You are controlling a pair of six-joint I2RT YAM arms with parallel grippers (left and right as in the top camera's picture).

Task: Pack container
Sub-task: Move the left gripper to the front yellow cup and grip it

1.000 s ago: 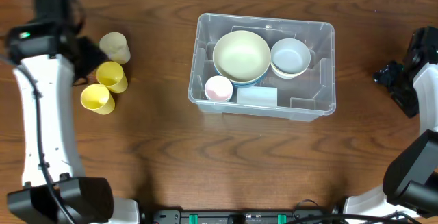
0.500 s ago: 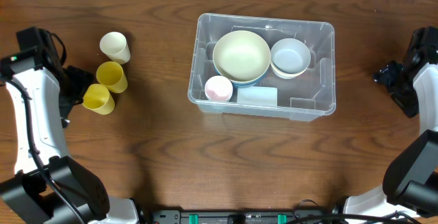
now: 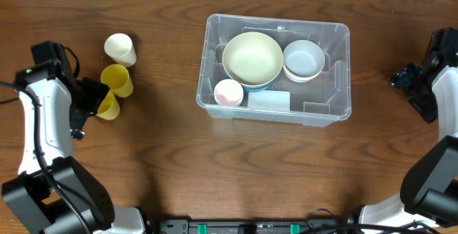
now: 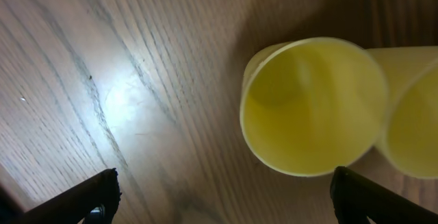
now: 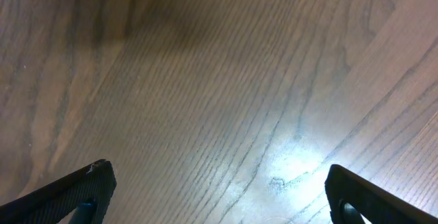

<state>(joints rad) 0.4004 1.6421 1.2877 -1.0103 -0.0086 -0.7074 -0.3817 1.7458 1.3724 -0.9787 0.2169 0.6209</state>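
Observation:
The clear container point(image 3: 315, 23) stands in the middle of the table. Inside are a cream bowl point(image 3: 252, 57) nested in a blue one, a pale bowl point(image 3: 303, 59), a pink cup point(image 3: 228, 91) and a light blue block point(image 3: 269, 101). Left of it stand a cream cup point(image 3: 119, 48) and two yellow cups point(image 3: 118, 79) point(image 3: 109, 106). My left gripper point(image 3: 93, 96) hangs open over the nearer yellow cup point(image 4: 313, 104), which lies just ahead of the jaws point(image 4: 222, 196); nothing is between them. My right gripper point(image 3: 404, 78) point(image 5: 219, 190) is open over bare wood at the far right.
The second yellow cup point(image 4: 414, 125) touches the first on its back side. Brown wooden table point(image 3: 179, 169) all around; the container's right front compartment holds nothing.
My left arm has swung from the back left toward the front, then in over the near yellow cup. The cups, the container and the right arm have not moved.

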